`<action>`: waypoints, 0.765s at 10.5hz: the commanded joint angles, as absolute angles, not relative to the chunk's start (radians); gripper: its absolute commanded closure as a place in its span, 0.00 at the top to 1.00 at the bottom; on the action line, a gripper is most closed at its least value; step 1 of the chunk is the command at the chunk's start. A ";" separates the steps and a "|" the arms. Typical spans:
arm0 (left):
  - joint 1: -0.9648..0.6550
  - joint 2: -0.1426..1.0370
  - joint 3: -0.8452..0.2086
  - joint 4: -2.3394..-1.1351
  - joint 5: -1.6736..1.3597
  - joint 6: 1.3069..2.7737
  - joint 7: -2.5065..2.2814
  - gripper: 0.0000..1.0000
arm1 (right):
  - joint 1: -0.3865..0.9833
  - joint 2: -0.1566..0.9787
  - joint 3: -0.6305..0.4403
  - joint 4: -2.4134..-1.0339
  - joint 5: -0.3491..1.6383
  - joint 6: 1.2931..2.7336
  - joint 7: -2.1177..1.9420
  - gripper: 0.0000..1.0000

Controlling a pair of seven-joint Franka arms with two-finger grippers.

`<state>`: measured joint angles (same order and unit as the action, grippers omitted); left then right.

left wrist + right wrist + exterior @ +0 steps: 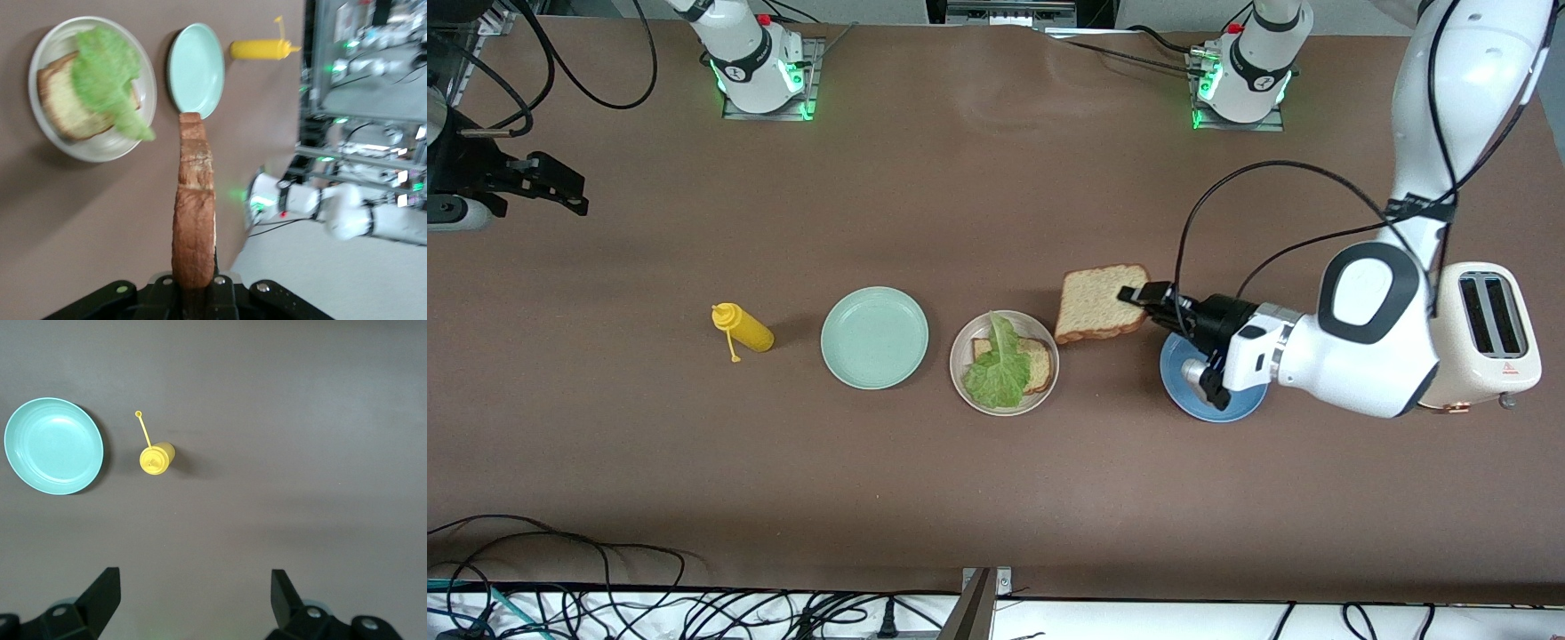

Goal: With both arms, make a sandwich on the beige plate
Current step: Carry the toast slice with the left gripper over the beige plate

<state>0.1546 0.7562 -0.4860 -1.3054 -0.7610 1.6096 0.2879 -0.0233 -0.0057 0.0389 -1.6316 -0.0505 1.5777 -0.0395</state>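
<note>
Gripping bread slice (1100,303) edgewise, airborne

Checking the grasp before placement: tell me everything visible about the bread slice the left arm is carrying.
The bread slice is square, pale tan with a speckled crumb and a darker brown crust. It is whole and looks firm, not sagging. The left gripper is shut on one edge, its fingers pinching both faces. It hangs in the air over the table between the beige plate and the blue plate, touching nothing else.

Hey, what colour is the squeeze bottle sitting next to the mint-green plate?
Yellow, cap included: the squeeze bottle shows best in the front view.
</note>
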 commanded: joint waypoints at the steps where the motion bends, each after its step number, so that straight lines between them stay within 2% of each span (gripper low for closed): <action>1: 0.092 0.851 -0.483 -1.282 -0.932 1.751 0.304 0.00 | -0.015 0.011 0.041 -1.609 -0.055 1.575 -0.025 1.00; 5: -0.029 0.991 -0.482 -1.282 -0.988 2.018 0.368 0.00 | -0.014 0.017 0.037 -1.611 -0.058 1.563 -0.028 1.00; 8: -0.049 1.054 -0.480 -1.282 -1.049 2.028 0.480 0.00 | -0.015 0.015 0.034 -1.609 -0.055 1.563 -0.025 1.00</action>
